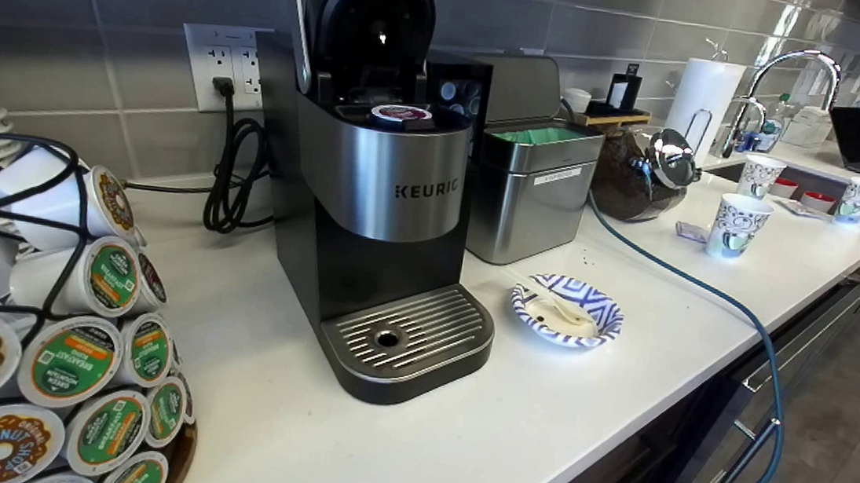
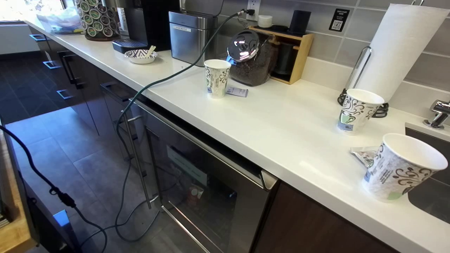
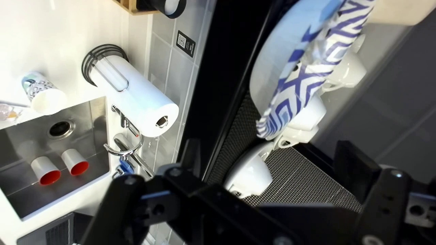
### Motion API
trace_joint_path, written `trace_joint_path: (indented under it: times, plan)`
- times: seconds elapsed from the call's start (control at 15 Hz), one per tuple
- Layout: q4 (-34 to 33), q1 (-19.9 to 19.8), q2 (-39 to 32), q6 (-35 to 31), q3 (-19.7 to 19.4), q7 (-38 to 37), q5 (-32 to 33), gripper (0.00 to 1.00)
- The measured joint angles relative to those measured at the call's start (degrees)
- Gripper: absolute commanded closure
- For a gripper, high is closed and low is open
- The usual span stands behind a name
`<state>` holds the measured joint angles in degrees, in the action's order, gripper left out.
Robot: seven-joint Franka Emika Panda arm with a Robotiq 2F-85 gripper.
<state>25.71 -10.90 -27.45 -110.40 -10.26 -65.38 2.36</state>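
Wrist view gives me a black mesh-lined shelf (image 3: 303, 177), faced by the gripper (image 3: 269, 158) with its jaws spread wide. Blue-patterned paper bowls (image 3: 296, 85) show past its tips, partly hiding smaller white cups (image 3: 252, 175) on that shelf; whether any of these touch, I can't tell.

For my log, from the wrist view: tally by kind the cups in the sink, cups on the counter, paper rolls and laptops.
Round white cups with red insides, in sink: 2
White swirl-printed paper cup: 1
White paper towel roll: 1
Dark laptop, partly in view: 1
Total: 5
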Motion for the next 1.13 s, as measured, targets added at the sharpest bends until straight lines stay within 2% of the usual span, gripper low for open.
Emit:
trace_joint_path:
  times: [0.2, 0.4, 0.73, 1.13]
  plan:
    - [-0.1, -1.0, 2.4, 3.2, 0.2, 2.5, -0.2, 0.00]
    - [-0.3, -3.3, 6.1, 7.8, 1.4, 10.7, -2.3, 0.00]
    - [-0.4, -10.4, 13.8, 17.0, 4.4, 27.0, -15.0, 0.00]
    - [0.5, -17.5, 18.2, 32.3, 4.3, 43.2, -30.0, 0.00]
